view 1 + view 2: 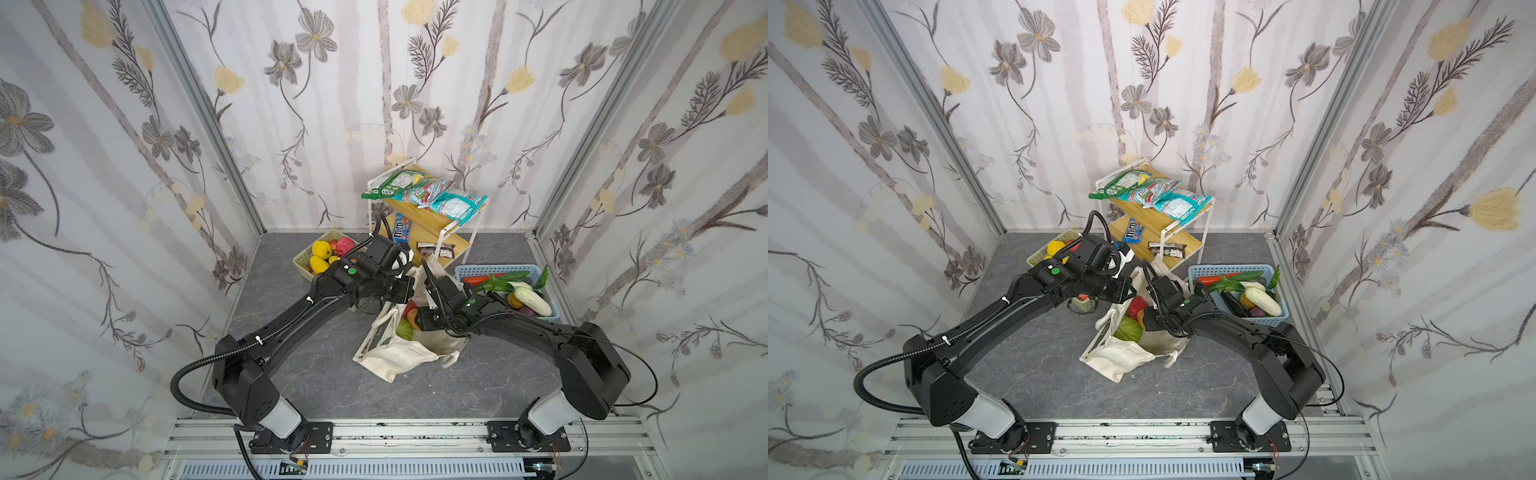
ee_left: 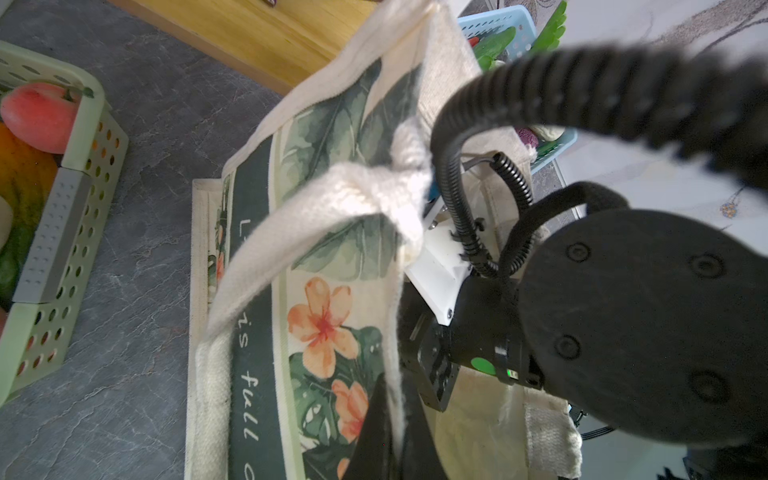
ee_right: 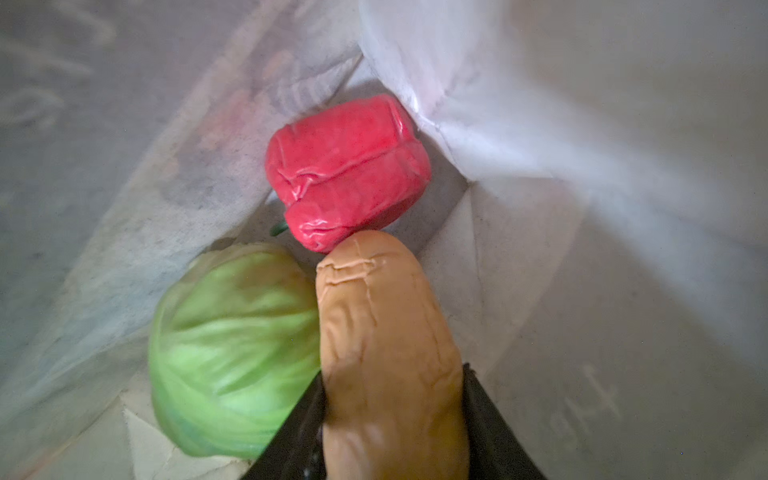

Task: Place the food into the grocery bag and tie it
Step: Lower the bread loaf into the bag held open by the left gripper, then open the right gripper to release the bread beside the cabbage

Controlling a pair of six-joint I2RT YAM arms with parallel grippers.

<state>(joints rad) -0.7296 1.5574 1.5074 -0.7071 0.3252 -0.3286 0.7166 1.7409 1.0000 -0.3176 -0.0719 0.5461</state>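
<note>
Left arm (image 1: 291, 320), right arm (image 1: 540, 332): reaching forward, elbows bent, wrists converging. Left claw (image 1: 410, 286) pinched shut on grocery bag (image 1: 395, 353) rim. Right claw (image 3: 395, 415) pitched downward, jaws part-spread around tan food piece (image 3: 386, 332).

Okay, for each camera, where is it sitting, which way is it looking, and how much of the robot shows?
Top views: high above the robot's base, tilted down and forward; left arm, right arm, grocery bag between.
Left wrist: beside the bag's printed face; left gripper clamps its rim, right arm beyond.
Right wrist: inside the bag, facing red pepper and cabbage; right gripper holds a tan food piece.
Shared: bag in all; cabbage also in both top views.
</note>
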